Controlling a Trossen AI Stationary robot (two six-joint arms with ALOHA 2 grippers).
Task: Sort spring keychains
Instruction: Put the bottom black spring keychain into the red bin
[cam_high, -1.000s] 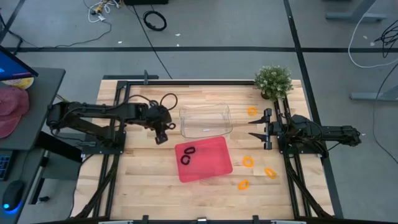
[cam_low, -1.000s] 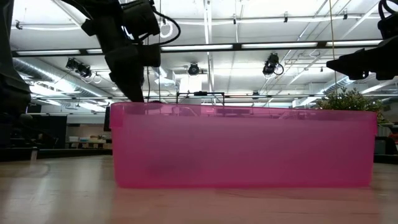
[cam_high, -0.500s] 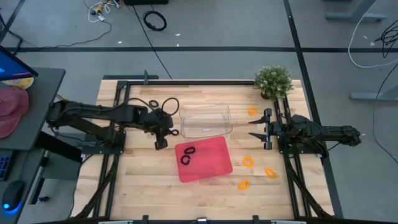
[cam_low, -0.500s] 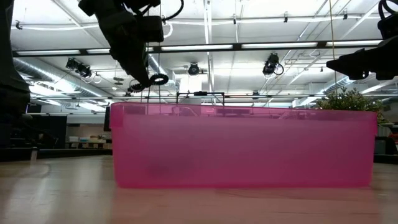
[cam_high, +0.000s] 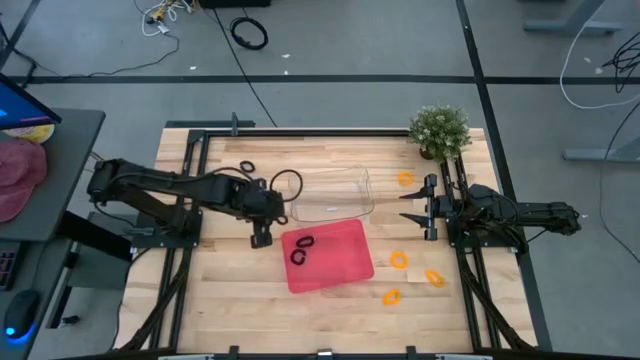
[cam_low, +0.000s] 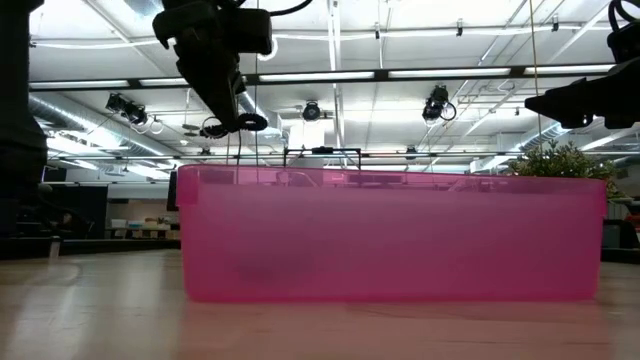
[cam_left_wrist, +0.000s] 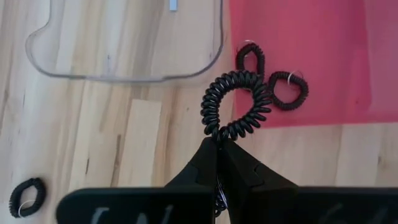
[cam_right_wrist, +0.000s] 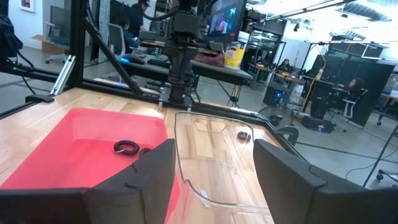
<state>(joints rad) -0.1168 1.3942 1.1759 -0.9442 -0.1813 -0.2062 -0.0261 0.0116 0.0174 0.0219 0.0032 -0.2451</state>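
My left gripper hangs just left of the red tray, shut on a black spring keychain. Two more black keychains lie inside the red tray. A further black one lies flat on the table at the far left. Several orange keychains lie on the wood at the right. My right gripper waits open at the right edge, level, holding nothing. My left gripper pinches the black keychain's coil at one spot on the loop between its two fingertips. The fingers come from above, slanting down. The loop sticks out sideways from them, lifted clear of the table, over the wood beside the red tray's left rim.
A clear plastic tray stands just beyond the red tray. A small potted plant stands at the far right corner. The arm's own cable loop curls beside the left wrist. Bare wood lies at the near left.
My left gripper has risen with the black keychain, which now hangs clear of the table. It has also gone toward the near edge, along the red tray's left side, and has stayed shut.
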